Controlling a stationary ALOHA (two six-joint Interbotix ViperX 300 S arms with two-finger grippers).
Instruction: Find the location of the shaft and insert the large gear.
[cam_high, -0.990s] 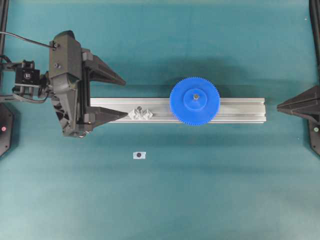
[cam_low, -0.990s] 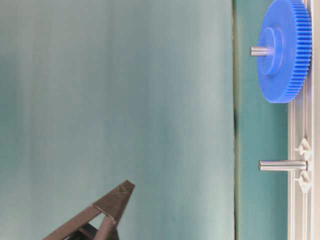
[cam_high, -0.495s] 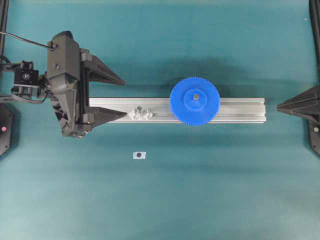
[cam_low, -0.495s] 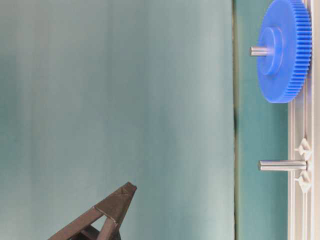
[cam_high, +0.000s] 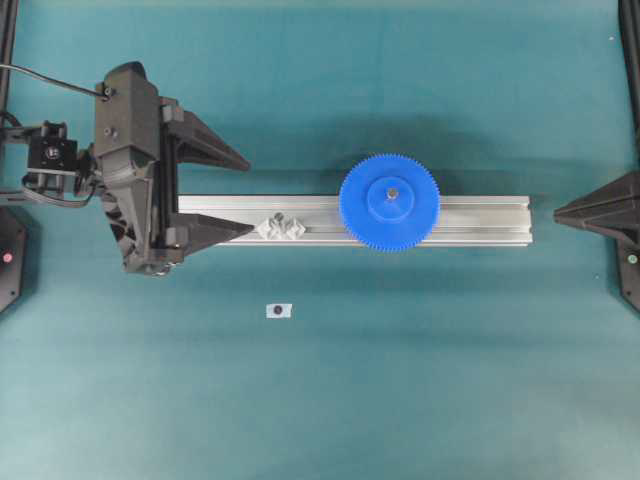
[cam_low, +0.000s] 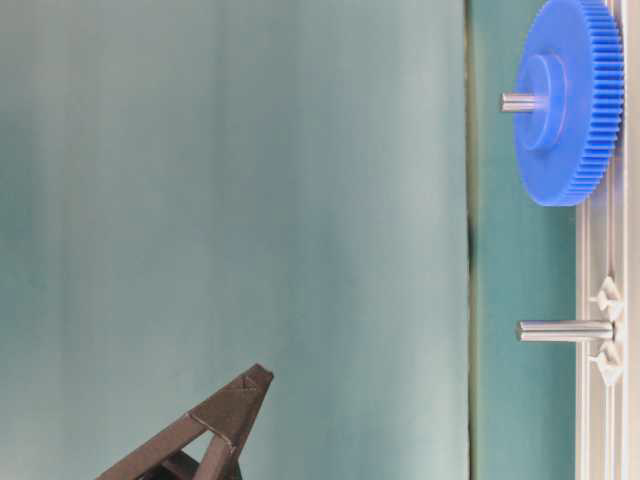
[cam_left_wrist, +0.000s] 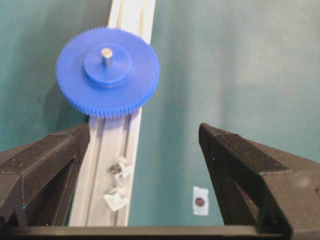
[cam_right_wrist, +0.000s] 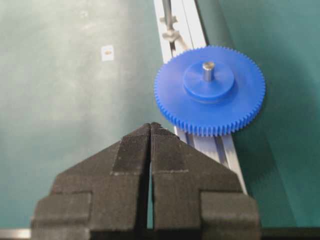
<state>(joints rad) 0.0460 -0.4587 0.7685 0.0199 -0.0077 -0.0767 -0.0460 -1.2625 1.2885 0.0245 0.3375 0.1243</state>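
The large gear (cam_high: 365, 215), a bright blue toothed disc, lies flat on the aluminium rail (cam_high: 480, 215). The shaft (cam_high: 391, 193) pokes up through its hub as a grey tip; the left wrist view shows that shaft (cam_left_wrist: 106, 54) and gear (cam_left_wrist: 80, 85) too. My left gripper (cam_high: 250, 197) stands open over the rail's left end, well apart from the gear, with nothing between its fingers (cam_left_wrist: 225, 150). My right gripper (cam_high: 558, 211) is shut and empty, just off the rail's right end, its tips (cam_right_wrist: 151, 125) short of the gear (cam_right_wrist: 240, 100).
A second grey pin (cam_high: 282, 225) with clear tabs stands on the rail between the left gripper and the gear. A small white tag (cam_high: 278, 310) with a dark dot lies on the green mat in front of the rail.
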